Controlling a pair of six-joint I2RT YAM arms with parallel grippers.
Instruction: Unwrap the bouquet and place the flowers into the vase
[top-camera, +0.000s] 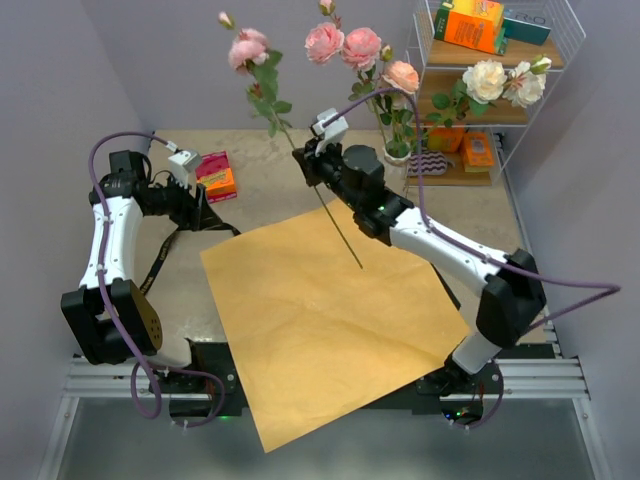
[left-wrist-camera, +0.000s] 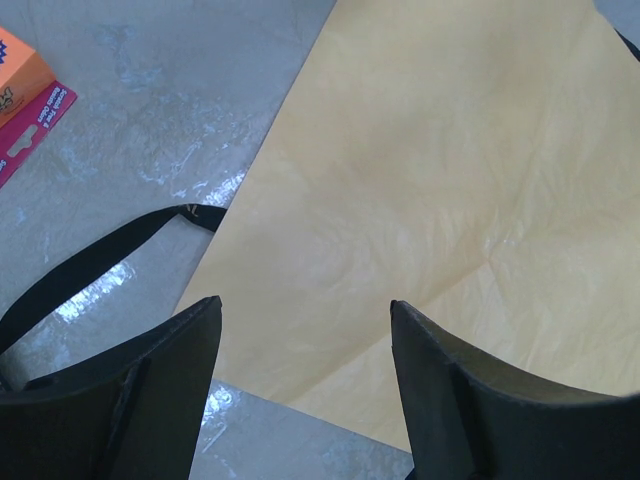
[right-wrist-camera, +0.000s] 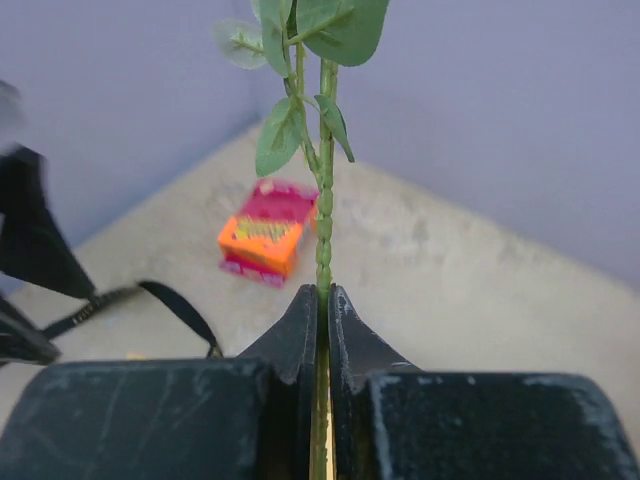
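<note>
black ribbon (top-camera: 160, 258) lies loose on the bench (top-camera: 470, 205) at the left of the top view. beside it the left claw (top-camera: 215, 220) hangs released, jaws wide, just off the left edge of the orange-tan paper (top-camera: 330, 330), which is spread flat and bare in the middle of the frame, so the unwrapping looks done. toward the upper left an orange and pink box (top-camera: 218, 177) sits apart from this. moving right, the right claw (top-camera: 305, 162) is clenched on one pink rose (top-camera: 248, 48), its bloom high at upper centre and its lower end slanting down over the paper. further right the white vase (top-camera: 398, 154) stands by the foot of a wire shelf (top-camera: 560, 45), with several pink flowers (top-camera: 343, 45) already rising from it. cream blooms (top-camera: 487, 80) show in front of the shelf, though whether they stand in the vase i cannot tell. the step in hand, as i judge it, is carrying this rose to the vase. the next move calls for swinging it right, righting it, and threading its tip into a crowded neck. the left wrist view shows spread fingers (left-wrist-camera: 150, 380) over the paper's edge and ribbon, but no flower. the right wrist view shows the pinch on the stem (right-wrist-camera: 323, 230) up close, which the top view cannot, yet no vase.
</note>
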